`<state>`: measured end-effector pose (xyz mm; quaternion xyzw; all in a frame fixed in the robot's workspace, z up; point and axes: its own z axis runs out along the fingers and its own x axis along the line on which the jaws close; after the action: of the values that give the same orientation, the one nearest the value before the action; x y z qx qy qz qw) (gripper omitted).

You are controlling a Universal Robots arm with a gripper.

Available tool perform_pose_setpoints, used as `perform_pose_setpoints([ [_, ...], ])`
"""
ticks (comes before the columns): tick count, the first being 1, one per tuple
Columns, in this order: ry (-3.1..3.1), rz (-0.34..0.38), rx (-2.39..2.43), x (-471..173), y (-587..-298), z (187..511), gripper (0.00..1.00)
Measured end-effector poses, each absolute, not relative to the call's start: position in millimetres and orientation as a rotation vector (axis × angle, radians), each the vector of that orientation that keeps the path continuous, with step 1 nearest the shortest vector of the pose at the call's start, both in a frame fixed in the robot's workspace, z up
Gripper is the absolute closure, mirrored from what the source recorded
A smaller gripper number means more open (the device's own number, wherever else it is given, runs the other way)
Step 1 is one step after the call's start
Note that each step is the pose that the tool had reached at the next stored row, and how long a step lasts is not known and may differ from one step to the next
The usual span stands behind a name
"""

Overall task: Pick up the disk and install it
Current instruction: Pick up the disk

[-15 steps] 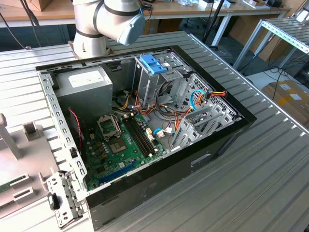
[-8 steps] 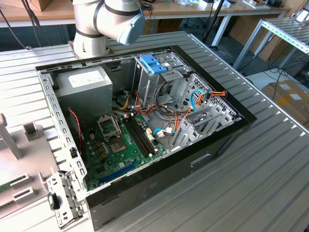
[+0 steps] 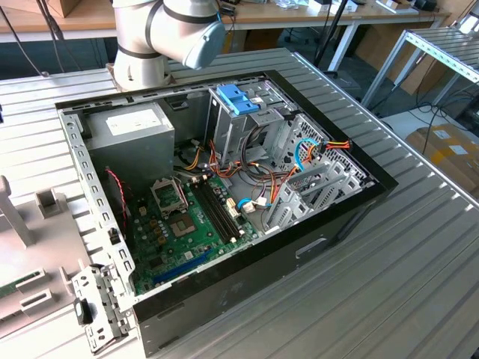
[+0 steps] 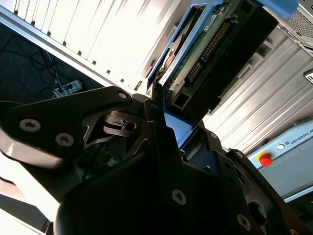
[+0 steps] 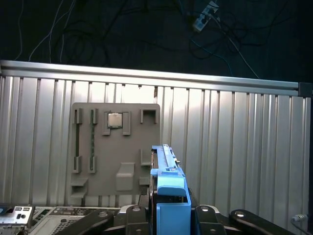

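Inside the clenched tool (image 5: 168, 213), the disk (image 5: 163, 159) (blue rail (image 5: 172, 193) showing), held edgewise

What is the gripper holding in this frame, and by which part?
The gripper is shut on the disk, gripping it at the end that carries its blue plastic rail.

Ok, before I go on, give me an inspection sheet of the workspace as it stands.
Surface: ribbed metal table, bearing the open computer case.
Job's things: disk held up in the gripper; drive cage with a blue latch stands inside the case.
Clutter: grey holder tray on the table, a chip set in it.
Grippers: gripper shut on the disk's blue rail.
Cables: coloured wire bundles loose inside the case beside the cage; power strip and leads on the floor.
Surroundings: workbenches; cardboard box at the exterior view's right.
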<state>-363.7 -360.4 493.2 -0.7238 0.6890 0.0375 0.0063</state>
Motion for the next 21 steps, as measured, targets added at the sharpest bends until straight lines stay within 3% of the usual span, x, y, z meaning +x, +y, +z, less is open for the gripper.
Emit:
perform_pose_setpoints([
  [21, 2.156, 0.117, -2.265, -337.3, -366.7, 493.1, 0.63],
])
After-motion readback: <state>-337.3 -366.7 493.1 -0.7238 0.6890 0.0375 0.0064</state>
